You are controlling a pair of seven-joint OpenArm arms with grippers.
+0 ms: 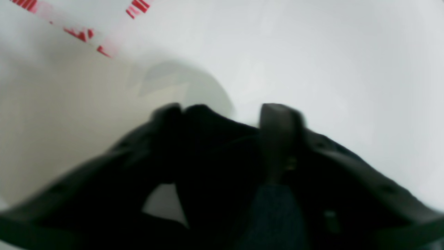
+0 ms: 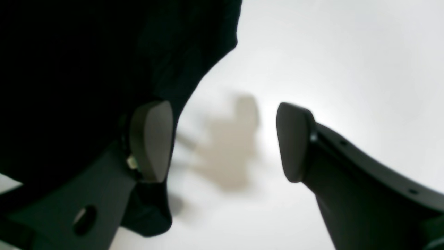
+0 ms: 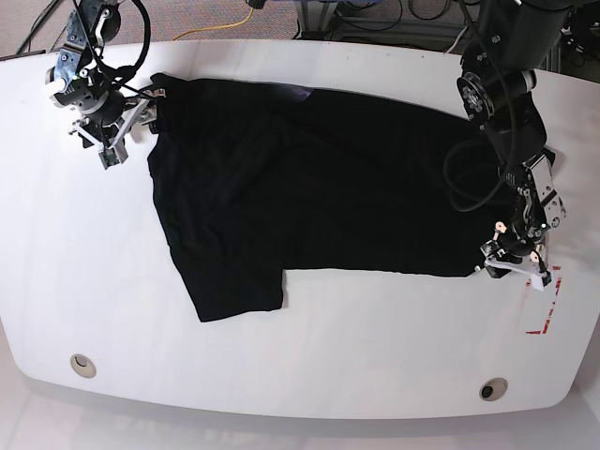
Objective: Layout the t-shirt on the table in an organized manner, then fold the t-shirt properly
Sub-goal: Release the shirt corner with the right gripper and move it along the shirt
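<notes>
Laying out t-shirt on table: left gripper pinching hem corner near right edge, right gripper spread beside sleeve; next, tugging flat.

Yellow cable and dark cables beyond the far edge.

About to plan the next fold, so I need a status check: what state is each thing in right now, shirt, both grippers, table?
T-shirt: spread flat on the table, unfolded, slightly wrinkled, one sleeve sticking out toward the near edge.
Left gripper: low at the shirt's hem corner, black cloth between its fingers; how tightly it grips is unclear.
Right gripper: open, beside the shirt's edge, nothing between the fingers.
Table: bare white around the shirt.
</notes>
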